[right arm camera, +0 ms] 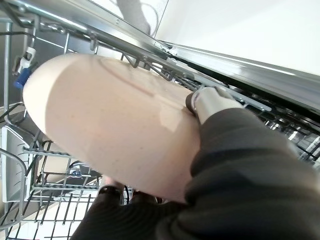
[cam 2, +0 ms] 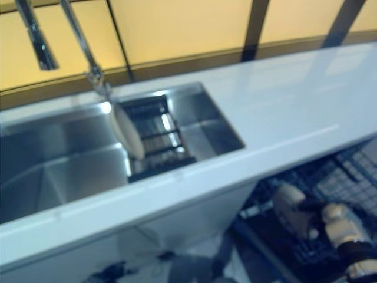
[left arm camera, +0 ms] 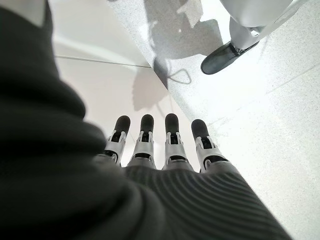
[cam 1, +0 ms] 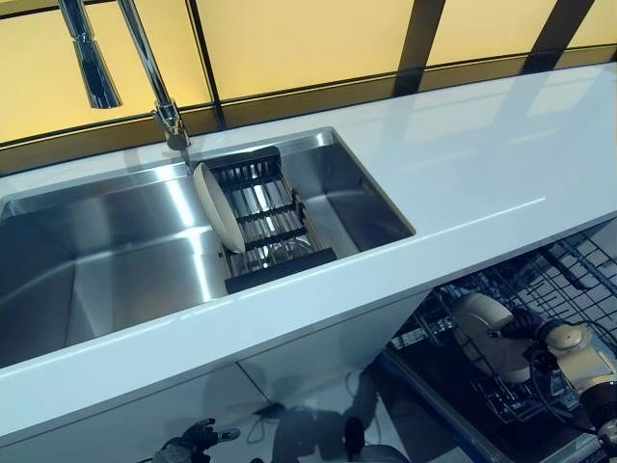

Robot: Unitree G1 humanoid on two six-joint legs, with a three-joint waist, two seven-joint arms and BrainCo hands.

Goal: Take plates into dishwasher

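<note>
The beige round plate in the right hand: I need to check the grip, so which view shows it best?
The right wrist view: the beige round plate fills it, right hand curled on its rim above the wire dishwasher rack. Both eye views show it small; the left wrist view misses it.

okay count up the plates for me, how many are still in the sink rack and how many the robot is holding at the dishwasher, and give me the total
Plates standing in the sink rack: 1, a cream plate on edge.
Plates held by the right hand over the dishwasher rack: 1, the cream plate.
Plates in the left hand: 0.
Total: 2 plates.
</note>
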